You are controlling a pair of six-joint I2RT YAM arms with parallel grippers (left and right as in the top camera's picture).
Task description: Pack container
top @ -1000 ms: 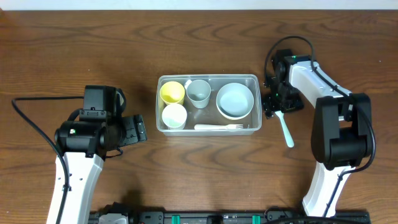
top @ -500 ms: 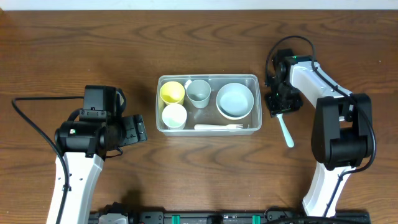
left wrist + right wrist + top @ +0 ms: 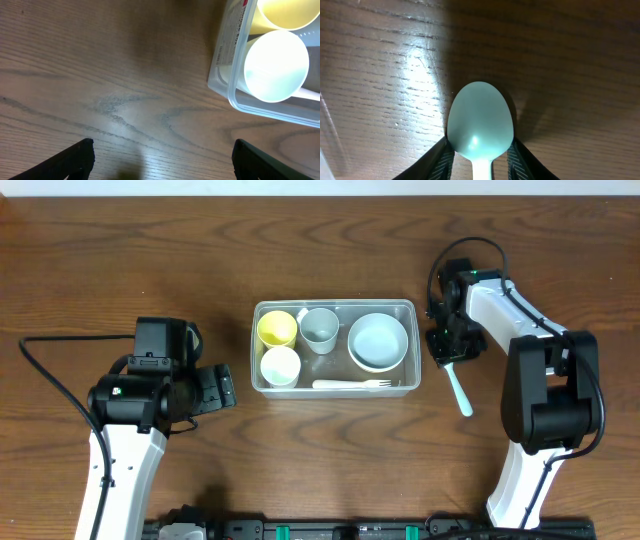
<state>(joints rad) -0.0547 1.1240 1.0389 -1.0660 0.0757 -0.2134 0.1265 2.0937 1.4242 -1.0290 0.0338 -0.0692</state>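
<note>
The clear plastic container [image 3: 335, 305] sits mid-table. It holds a yellow cup [image 3: 277, 328], a white cup [image 3: 280, 365], a grey cup [image 3: 319, 328], a pale blue bowl [image 3: 378, 340] and a white fork [image 3: 350, 385]. A pale green spoon [image 3: 460, 392] lies on the table to the container's right. My right gripper [image 3: 448, 352] is closing on the spoon's bowl end [image 3: 480, 120], with its fingers [image 3: 480, 145] against both sides. My left gripper [image 3: 222, 388] is open and empty left of the container, whose corner [image 3: 225, 60] shows in the left wrist view above the fingers [image 3: 162, 160].
The wooden table [image 3: 120, 260] carries nothing else in view. A black cable [image 3: 50, 375] loops by the left arm. The white cup [image 3: 275, 65] and yellow cup [image 3: 285, 12] show through the container wall in the left wrist view.
My right gripper's fingers have drawn in around the spoon's bowl end. The spoon and the left arm have not moved.
</note>
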